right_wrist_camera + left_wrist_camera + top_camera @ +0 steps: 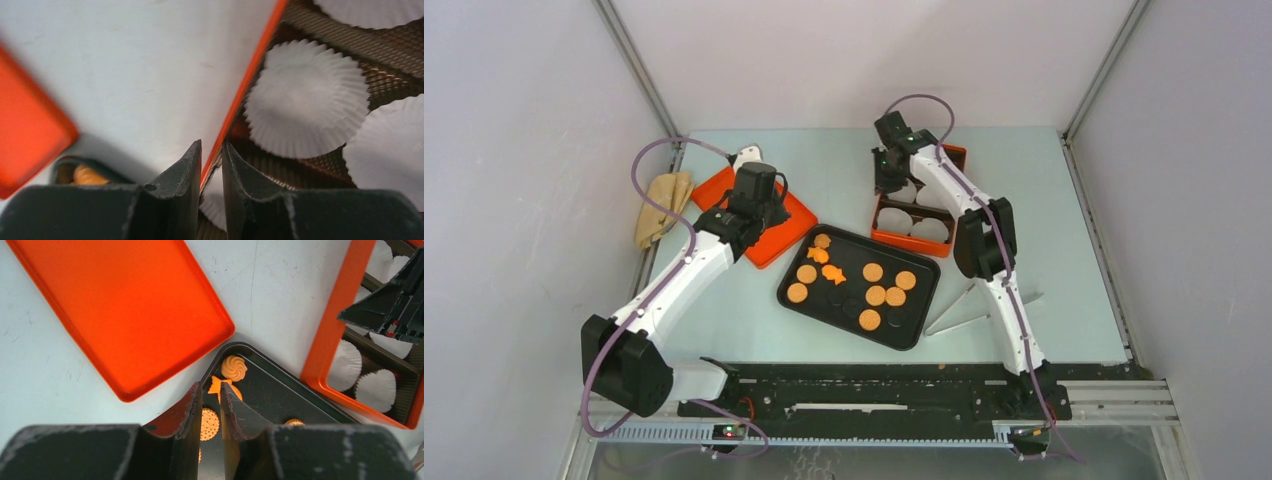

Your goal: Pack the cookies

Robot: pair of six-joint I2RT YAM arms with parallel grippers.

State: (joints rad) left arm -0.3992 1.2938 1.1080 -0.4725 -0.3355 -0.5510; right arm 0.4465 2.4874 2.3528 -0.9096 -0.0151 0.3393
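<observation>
Right jaws seem clamped on the box rim (251, 75), a wrist-only sight; left jaws slightly apart.

Table (844, 170); black tray (849, 250); orange box (909, 243)

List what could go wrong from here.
The right tool straddles the box rim: if it pulls, the box may slide or tip and the liners shift. The left tool sits close to the tray corner: a low sweep might knock cookies off.
</observation>
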